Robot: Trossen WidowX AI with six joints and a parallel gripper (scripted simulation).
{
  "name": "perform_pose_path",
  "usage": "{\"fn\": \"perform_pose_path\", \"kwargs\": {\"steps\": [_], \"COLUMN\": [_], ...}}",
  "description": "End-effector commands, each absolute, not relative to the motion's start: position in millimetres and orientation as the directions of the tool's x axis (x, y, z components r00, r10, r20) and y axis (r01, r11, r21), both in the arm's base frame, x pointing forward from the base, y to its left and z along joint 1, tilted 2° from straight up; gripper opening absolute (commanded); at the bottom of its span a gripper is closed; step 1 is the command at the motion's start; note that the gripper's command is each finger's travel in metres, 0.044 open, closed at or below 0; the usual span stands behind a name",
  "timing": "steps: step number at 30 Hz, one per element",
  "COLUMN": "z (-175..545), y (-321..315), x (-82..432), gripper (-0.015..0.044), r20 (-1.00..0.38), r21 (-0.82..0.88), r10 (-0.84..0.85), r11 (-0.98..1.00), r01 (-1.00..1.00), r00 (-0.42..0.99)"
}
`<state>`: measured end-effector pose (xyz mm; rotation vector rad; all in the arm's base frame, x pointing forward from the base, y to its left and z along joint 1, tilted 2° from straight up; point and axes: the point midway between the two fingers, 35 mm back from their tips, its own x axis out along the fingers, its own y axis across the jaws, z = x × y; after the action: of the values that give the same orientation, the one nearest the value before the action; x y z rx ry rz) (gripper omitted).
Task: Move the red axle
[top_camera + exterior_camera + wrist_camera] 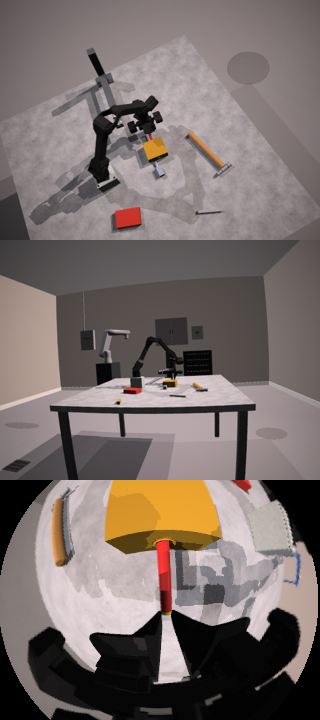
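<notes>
1. Wrist view: the red axle (150, 136) (165, 575) runs from the yellow beam (155, 148) (169, 383) (162, 510), at the top of the frame, down to the gripper (149, 132) (173, 378) (166, 614) below the centre.
2. The fingers are nearly together, closed on the axle's outer end; the narrow gap left between them is taken up by that end.
3. Done, as I judge it: the axle is gripped and a good length of it stands outside the beam. Its upper end still meets the hole in the beam's face, so I cannot tell whether any of it remains inside.
4. The beam sits just below centre in the top view, resting on the table. Beyond its lower edge there is a small pale-blue block (160, 171) (165, 387) on a thin stem; its purpose is unclear to me.
5. Left to do: finish the straight pull if needed, without dragging the beam, then carry the axle to the V-blocks, lay it in them, open the fingers and back away.
6. I cannot pick out the bracket or its V-blocks with certainty in any view, so the distance to the setting place stays unjudged.
</notes>
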<state>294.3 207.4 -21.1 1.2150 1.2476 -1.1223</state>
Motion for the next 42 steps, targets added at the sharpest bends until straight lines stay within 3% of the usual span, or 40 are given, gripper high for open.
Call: {"fn": "perform_pose_path", "kwargs": {"steps": [1, 41, 42], "z": [-22.3, -34.8, -32.9], "y": [213.8, 239.4, 239.2], "x": [294.1, 292.2, 292.1], "gripper": [0.0000, 0.0000, 0.0026], "r20": [-0.999, -0.999, -0.999], "r21": [0.028, 0.027, 0.028], "r10": [0.043, 0.045, 0.049], "r11": [0.053, 0.052, 0.057], "r01": [0.998, 0.998, 0.998], "r00": [0.026, 0.025, 0.025]}}
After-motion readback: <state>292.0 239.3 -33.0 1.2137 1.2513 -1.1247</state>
